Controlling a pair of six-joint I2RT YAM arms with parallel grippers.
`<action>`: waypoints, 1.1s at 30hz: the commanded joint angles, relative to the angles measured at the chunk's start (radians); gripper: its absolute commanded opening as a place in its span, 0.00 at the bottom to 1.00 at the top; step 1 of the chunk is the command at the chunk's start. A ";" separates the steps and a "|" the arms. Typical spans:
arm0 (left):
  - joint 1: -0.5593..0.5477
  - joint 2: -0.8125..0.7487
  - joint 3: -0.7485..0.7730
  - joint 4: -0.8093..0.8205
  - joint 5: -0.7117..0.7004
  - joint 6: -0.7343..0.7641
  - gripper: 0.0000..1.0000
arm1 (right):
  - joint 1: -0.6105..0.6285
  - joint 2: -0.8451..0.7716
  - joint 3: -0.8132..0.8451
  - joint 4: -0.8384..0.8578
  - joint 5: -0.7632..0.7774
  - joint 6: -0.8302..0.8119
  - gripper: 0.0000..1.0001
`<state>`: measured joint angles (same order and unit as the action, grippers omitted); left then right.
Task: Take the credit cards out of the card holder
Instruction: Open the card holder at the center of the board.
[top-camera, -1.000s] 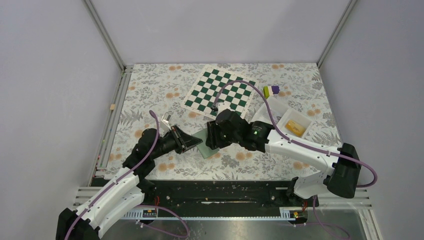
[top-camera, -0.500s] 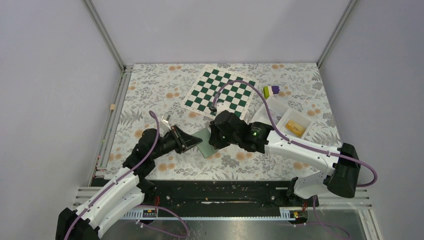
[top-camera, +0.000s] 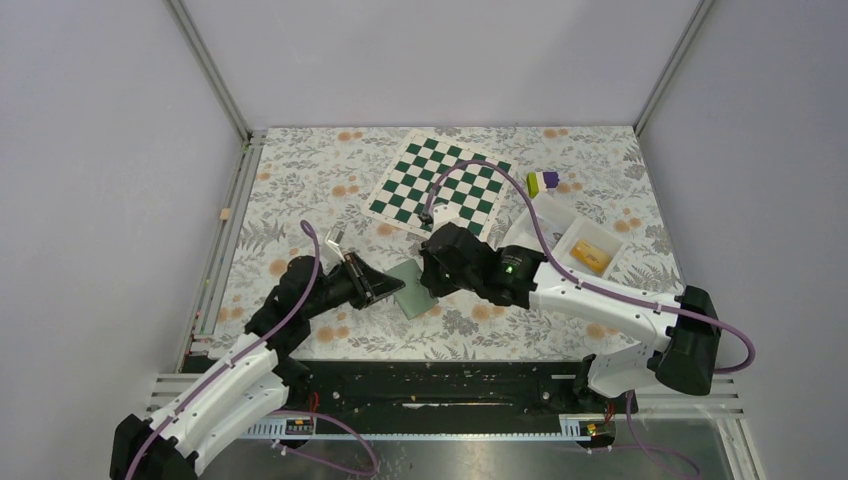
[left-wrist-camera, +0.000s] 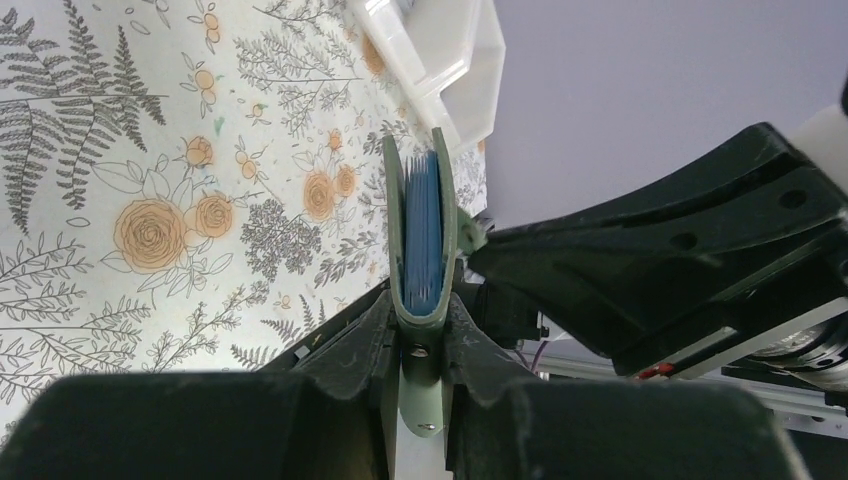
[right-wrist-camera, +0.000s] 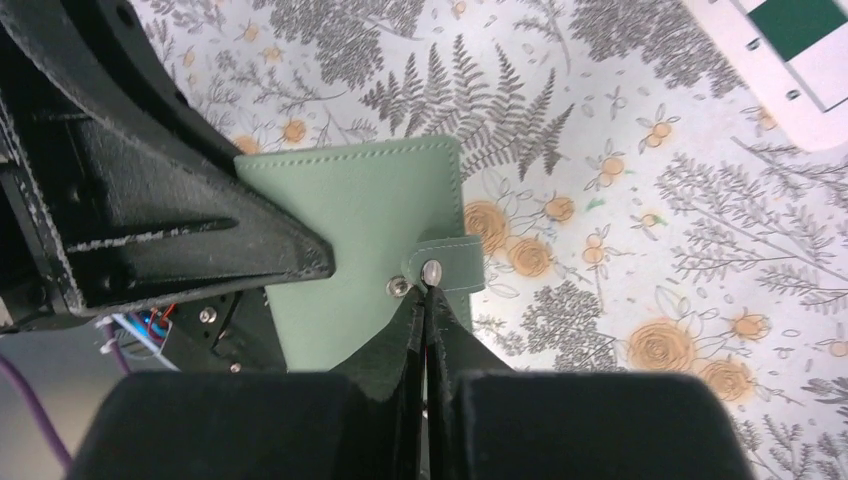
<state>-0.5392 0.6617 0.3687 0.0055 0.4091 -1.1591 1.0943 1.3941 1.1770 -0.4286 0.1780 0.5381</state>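
Observation:
The teal-green card holder (top-camera: 408, 287) stands on edge, closed, over the flowered cloth. My left gripper (top-camera: 385, 287) is shut on its spine end (left-wrist-camera: 425, 300), and the light blue inside (left-wrist-camera: 425, 230) shows between the covers. From the right, my right gripper (top-camera: 426, 280) is shut, its tips (right-wrist-camera: 428, 288) pinching the holder's snap strap (right-wrist-camera: 447, 262) on the green cover (right-wrist-camera: 350, 210). No credit cards show inside the holder. One orange-yellow credit card (top-camera: 592, 256) lies in the white tray (top-camera: 556, 222).
A green-and-white chequered mat (top-camera: 435, 185) lies behind the grippers, its corner in the right wrist view (right-wrist-camera: 790, 60). A small purple-and-yellow-green block (top-camera: 543, 182) sits beside the tray. The tray's rim (left-wrist-camera: 470, 70) shows beyond the holder.
My right gripper's jaws have closed at the holder's strap and it has edged slightly left. The left gripper keeps its hold unchanged.

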 joint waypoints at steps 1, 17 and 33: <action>-0.011 0.005 0.065 -0.073 0.001 0.058 0.00 | -0.006 -0.058 -0.018 0.066 0.095 -0.034 0.00; -0.013 -0.038 0.061 -0.027 0.034 0.104 0.00 | -0.042 -0.130 -0.132 0.102 0.095 -0.037 0.00; -0.013 -0.061 0.072 0.119 0.163 0.202 0.00 | -0.146 -0.302 -0.315 0.293 -0.225 0.057 0.57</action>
<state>-0.5484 0.6262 0.3977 0.0082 0.5274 -0.9836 0.9897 1.1362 0.9070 -0.1993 0.0227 0.5625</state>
